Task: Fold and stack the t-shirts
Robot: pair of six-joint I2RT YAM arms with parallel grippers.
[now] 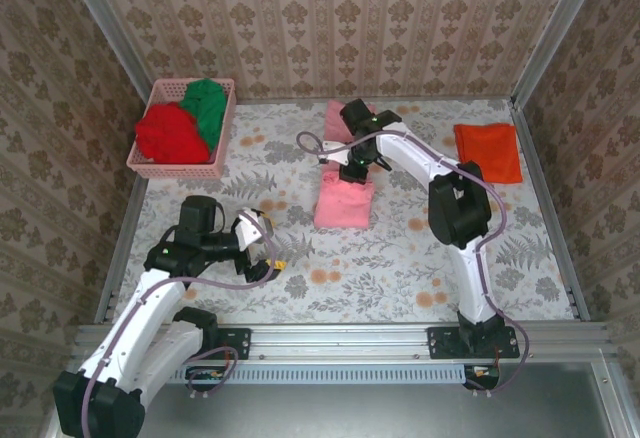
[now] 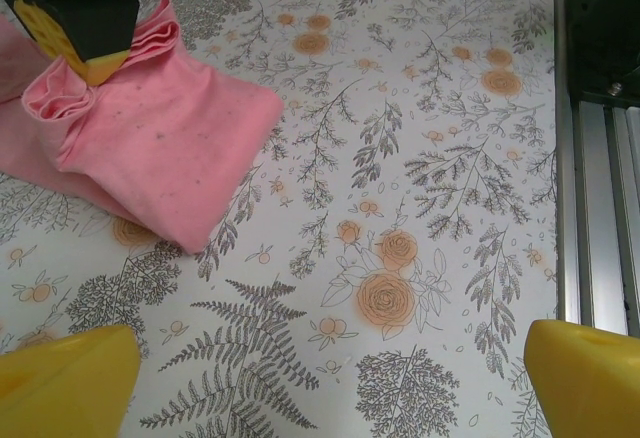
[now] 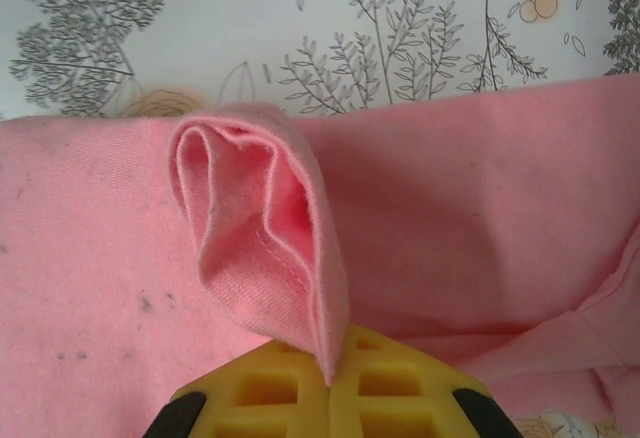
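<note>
A light pink t-shirt [image 1: 344,201] lies partly folded in the middle of the table. My right gripper [image 1: 353,169] is shut on a bunched fold of it near its middle. Up close, that pink fold [image 3: 262,248] rises from between the closed yellow fingers [image 3: 400,388]. My left gripper [image 1: 272,250] hovers open over bare table to the left of the shirt, its yellow fingers [image 2: 62,386] wide apart with nothing between them. From there the pink shirt [image 2: 165,153] shows ahead, pinched by the right gripper [image 2: 92,66]. An orange t-shirt [image 1: 488,151] lies folded at the back right.
A pink lattice basket [image 1: 216,163] at the back left holds a red t-shirt [image 1: 170,134] and a green t-shirt [image 1: 207,106]. Metal rails [image 2: 595,188] edge the flowered table, and patterned walls close it in on three sides.
</note>
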